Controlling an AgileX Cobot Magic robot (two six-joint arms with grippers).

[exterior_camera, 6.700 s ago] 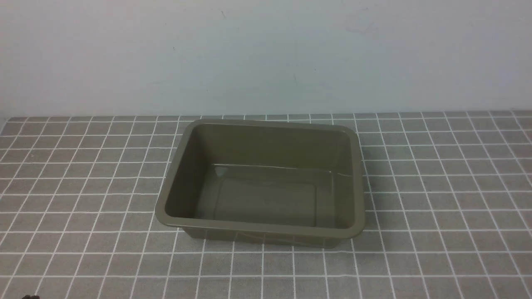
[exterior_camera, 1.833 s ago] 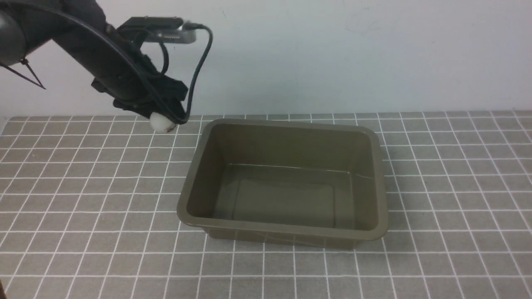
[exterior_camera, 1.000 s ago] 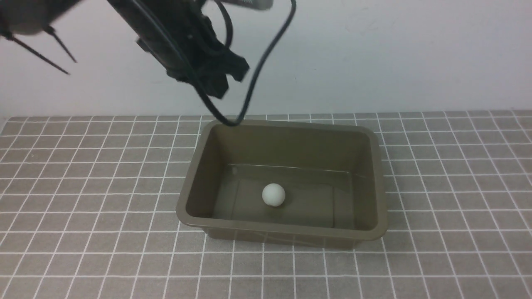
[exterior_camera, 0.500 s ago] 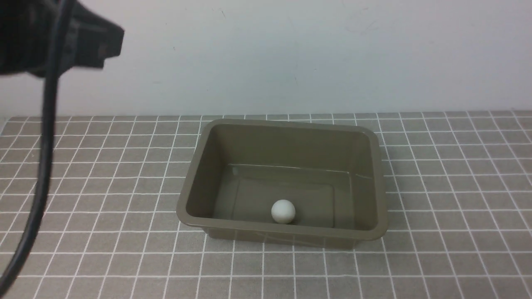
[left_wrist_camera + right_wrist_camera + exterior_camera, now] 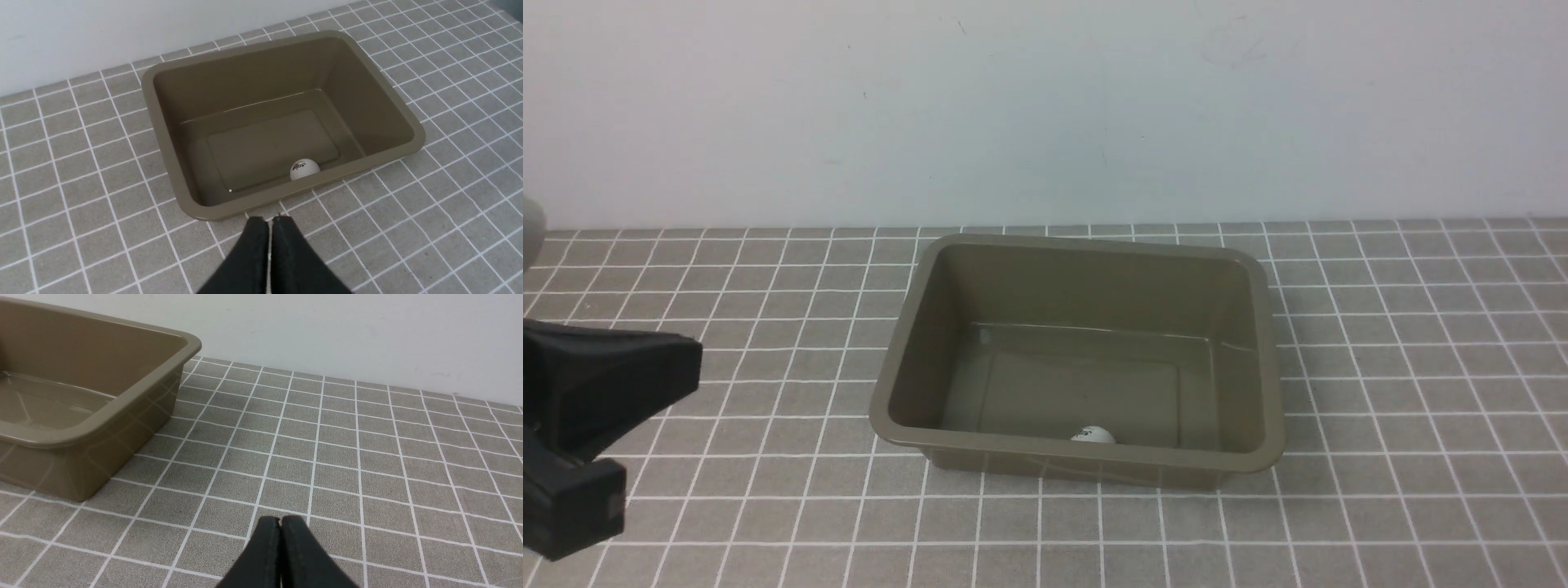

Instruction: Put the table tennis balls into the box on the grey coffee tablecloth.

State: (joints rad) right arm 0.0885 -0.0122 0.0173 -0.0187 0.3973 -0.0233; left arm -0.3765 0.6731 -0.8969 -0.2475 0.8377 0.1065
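The olive-brown box [image 5: 894, 351] stands on the grey coffee tablecloth [image 5: 1421, 408]. One white table tennis ball [image 5: 1093, 435] with a dark mark lies inside it against the near wall, partly hidden by the rim; it shows clearly in the left wrist view [image 5: 304, 169]. My left gripper [image 5: 269, 222] is shut and empty, pulled back on my side of the box [image 5: 408, 139]; part of the left arm [image 5: 596, 408] shows at the left edge. My right gripper [image 5: 280, 521] is shut and empty over the cloth, right of the box [image 5: 94, 428]. It is out of the front view.
A plain pale wall [image 5: 1045, 106] rises behind the cloth's far edge. The checked cloth [image 5: 367, 457] spreads on both sides of the box with nothing else on it.
The left arm brought the ball over the box and let it go; the ball rolled to the near wall. The arm then drew back and up to the left.
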